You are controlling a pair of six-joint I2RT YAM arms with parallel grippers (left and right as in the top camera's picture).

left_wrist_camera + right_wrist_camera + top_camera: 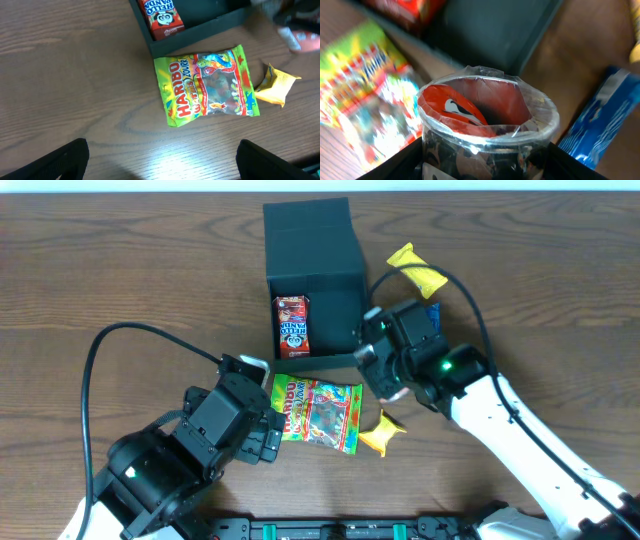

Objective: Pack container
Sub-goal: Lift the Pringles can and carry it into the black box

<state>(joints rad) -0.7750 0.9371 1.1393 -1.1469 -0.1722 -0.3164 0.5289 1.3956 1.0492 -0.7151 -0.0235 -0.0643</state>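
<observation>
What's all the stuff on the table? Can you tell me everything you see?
container: one, dark teal-black, far middle of the table, open
Hello Panda box: one, red, inside the container
Haribo bag: one, green and yellow, flat in front of the container
yellow packets: two, yellow, one right of the Haribo bag, one right of the container
blue packet: one, blue, right of the container, partly hidden
clear-wrapped red snack: one, in the right claw
table: one, brown wood
left claw: black, open, near the Haribo bag
right claw: black, shut on the snack
</observation>
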